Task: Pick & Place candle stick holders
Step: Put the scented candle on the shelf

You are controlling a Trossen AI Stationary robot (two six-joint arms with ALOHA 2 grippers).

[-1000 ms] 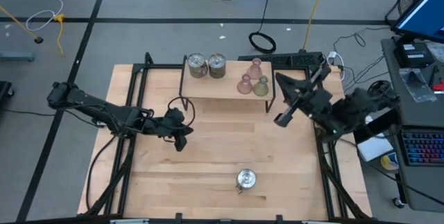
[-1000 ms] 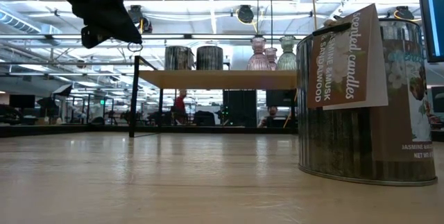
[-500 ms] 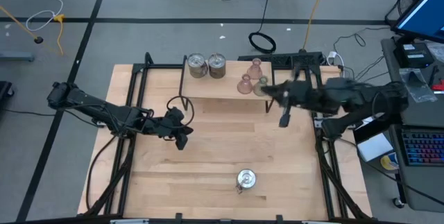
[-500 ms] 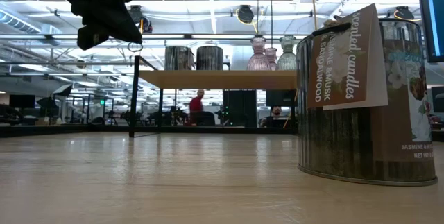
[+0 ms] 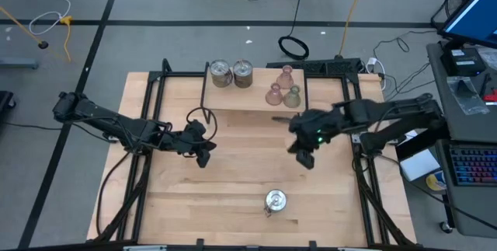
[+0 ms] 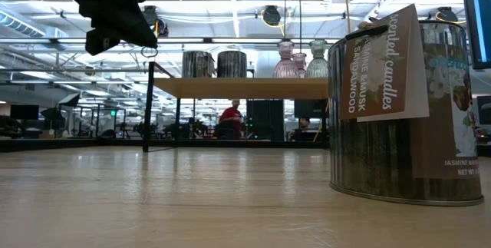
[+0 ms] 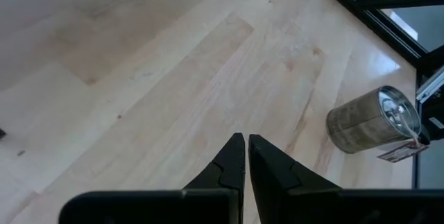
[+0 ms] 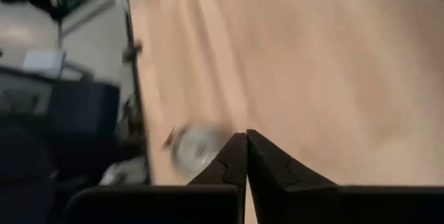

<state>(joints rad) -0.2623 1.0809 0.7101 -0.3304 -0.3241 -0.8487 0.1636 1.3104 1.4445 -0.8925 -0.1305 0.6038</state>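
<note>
The silver holder stands alone, lower centre; the right gripper, fingers pressed together, hovers above-right of it. Approach step: it must open, then descend.

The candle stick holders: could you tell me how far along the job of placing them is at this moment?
Not done yet: two silver holders and three glass holders stand on the raised shelf. In hand: nothing; the right gripper is shut and empty above the table, in front of the shelf. The left gripper hangs shut and empty over the table. Left: the third silver holder stands alone near the table's front edge.
</note>
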